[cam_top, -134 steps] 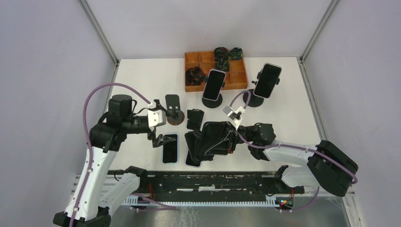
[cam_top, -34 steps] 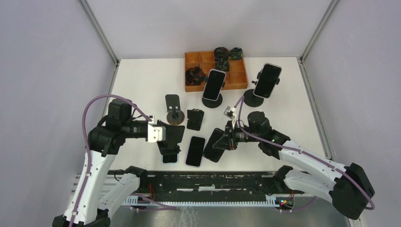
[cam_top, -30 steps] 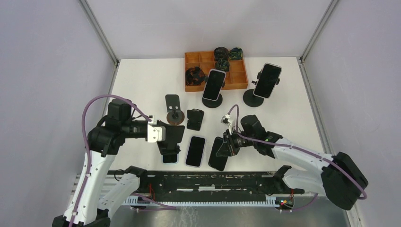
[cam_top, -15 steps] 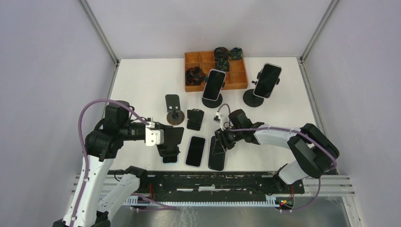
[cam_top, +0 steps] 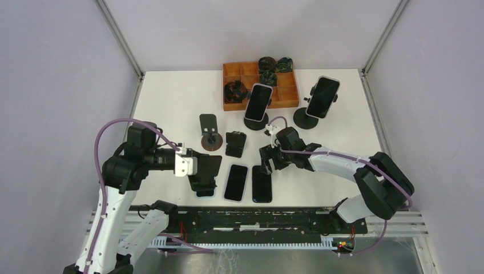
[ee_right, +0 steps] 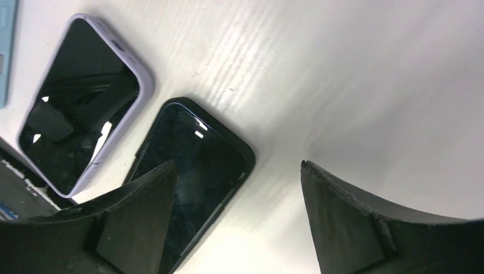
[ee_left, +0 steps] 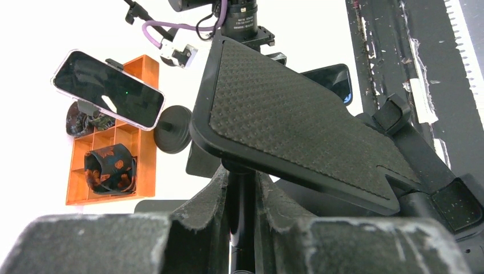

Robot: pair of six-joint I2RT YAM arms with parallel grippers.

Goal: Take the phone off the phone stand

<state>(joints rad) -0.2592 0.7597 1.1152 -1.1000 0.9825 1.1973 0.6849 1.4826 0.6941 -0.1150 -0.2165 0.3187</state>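
My left gripper (cam_top: 198, 171) is shut on the thin stem of an empty black phone stand (cam_top: 204, 169). In the left wrist view its fingers (ee_left: 214, 200) pinch the stem under the stand's textured plate (ee_left: 297, 123). A black phone (cam_top: 262, 184) lies flat on the table, screen up, near the front edge. My right gripper (cam_top: 267, 162) hovers just behind it, open and empty. In the right wrist view the black phone (ee_right: 194, 182) lies under the left finger (ee_right: 142, 211), apart from it.
A lavender phone (cam_top: 236, 182) lies beside the black one, and a light-blue phone (cam_top: 206, 190) peeks from under the held stand. Two phones (cam_top: 258, 103) (cam_top: 323, 97) stand on stands at the back. Two empty stands (cam_top: 210, 132) (cam_top: 235, 144) lie nearer, and an orange tray (cam_top: 259, 85) lies at the back.
The right gripper laid the black phone flat beside the lavender one, and is now opening and drawing back toward the far side. The left arm kept its hold on the stand, almost still.
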